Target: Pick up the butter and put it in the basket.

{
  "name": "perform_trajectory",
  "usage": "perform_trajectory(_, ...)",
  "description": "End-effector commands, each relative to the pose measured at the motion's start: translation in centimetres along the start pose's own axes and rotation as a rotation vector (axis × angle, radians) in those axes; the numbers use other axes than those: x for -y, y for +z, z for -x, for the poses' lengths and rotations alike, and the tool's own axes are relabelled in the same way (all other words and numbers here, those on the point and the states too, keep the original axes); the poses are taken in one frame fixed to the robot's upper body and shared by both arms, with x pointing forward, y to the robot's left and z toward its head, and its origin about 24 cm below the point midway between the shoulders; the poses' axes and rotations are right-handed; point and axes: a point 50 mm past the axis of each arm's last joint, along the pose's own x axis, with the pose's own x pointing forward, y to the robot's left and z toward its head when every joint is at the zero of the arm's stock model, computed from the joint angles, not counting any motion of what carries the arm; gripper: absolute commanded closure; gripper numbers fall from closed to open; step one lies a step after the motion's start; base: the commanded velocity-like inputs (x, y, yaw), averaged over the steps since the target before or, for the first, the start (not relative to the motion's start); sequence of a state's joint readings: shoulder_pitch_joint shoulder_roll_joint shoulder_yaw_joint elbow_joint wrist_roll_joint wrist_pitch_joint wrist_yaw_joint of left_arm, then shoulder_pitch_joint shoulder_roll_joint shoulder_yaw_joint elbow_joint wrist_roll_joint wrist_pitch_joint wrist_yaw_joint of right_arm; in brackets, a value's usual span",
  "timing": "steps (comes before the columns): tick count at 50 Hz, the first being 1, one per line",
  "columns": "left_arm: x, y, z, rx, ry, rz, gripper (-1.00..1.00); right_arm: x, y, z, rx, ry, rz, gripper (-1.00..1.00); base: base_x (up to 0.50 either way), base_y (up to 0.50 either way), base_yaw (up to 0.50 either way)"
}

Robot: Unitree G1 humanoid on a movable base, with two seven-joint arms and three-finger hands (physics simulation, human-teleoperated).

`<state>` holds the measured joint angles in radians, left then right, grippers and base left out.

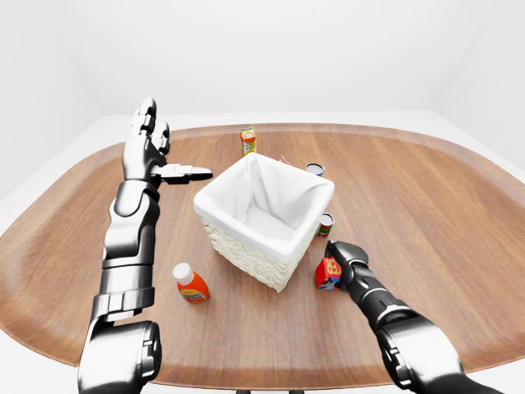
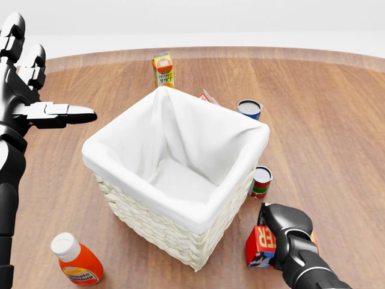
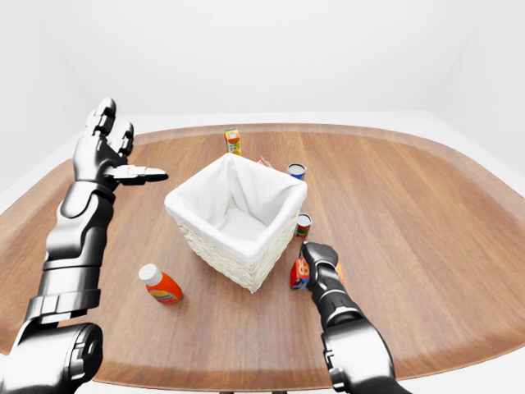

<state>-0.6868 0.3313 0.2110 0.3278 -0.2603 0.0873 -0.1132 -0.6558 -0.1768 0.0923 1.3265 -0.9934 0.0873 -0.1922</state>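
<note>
Right hand (image 2: 283,232) sat low on the table (image 1: 426,205), fingers curled round the red butter (image 2: 260,245) carton, which stood upright just beside the basket's (image 2: 180,235) near corner at lower right of the head view. Left hand (image 2: 27,90) was raised well apart at far left, fingers spread, thumb pointing toward the basket. White-lined wicker basket stood mid-table. Orange bottle (image 2: 75,260) stood at lower left; juice carton (image 2: 163,69) stood beyond the basket; two small cans (image 2: 249,108) (image 2: 261,182) stood on its right side.
</note>
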Motion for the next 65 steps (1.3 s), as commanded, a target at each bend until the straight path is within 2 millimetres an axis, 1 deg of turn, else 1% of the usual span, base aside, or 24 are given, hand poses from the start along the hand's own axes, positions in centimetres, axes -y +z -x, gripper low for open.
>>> perform_trajectory(1, 0.1, -0.1, 0.0, -0.005, 0.0, 0.003, -1.0, 0.7, 0.1, -0.1, 0.0, -0.047, -0.032, 1.0, 0.0, 0.0, 0.0)
perform_trajectory(11, -0.1, -0.3, 0.1, -0.01, 0.005, 0.008, -1.0, 2.2, -0.3, -0.3, -0.008, -0.118, -0.082, 1.0, 0.0, 0.0, 0.0)
perform_trajectory(26, -0.5, 0.2, 0.3, 0.014, 0.018, 0.011, -1.0, 5.6, -1.2, -0.5, -0.004, -0.238, -0.15, 1.0, 0.0, 0.0, 0.0)
perform_trajectory(32, -0.5, 0.3, 0.4, 0.019, 0.019, 0.011, -1.0, 6.5, -1.3, -0.5, -0.005, -0.277, -0.173, 1.0, 0.0, 0.0, 0.0)
perform_trajectory(44, -0.8, 0.6, 0.6, 0.031, 0.028, 0.017, -1.0, 9.6, -1.3, -0.5, -0.007, -0.403, -0.283, 1.0, 0.0, 0.0, 0.0)
perform_trajectory(49, -0.9, 0.6, 0.7, 0.035, 0.03, 0.019, -1.0, 10.5, -1.2, -0.4, -0.003, -0.44, -0.321, 1.0, 0.0, 0.0, 0.0)
perform_trajectory(59, -1.0, 0.5, 0.7, 0.031, 0.033, 0.023, -1.0, 13.0, -1.4, -0.1, 0.003, -0.532, -0.423, 1.0, 0.0, 0.0, 0.0)
perform_trajectory(65, -1.1, 0.6, 0.7, 0.034, 0.035, 0.025, -1.0, 14.0, -1.5, 0.1, 0.006, -0.571, -0.453, 1.0, 0.0, 0.0, 0.0)
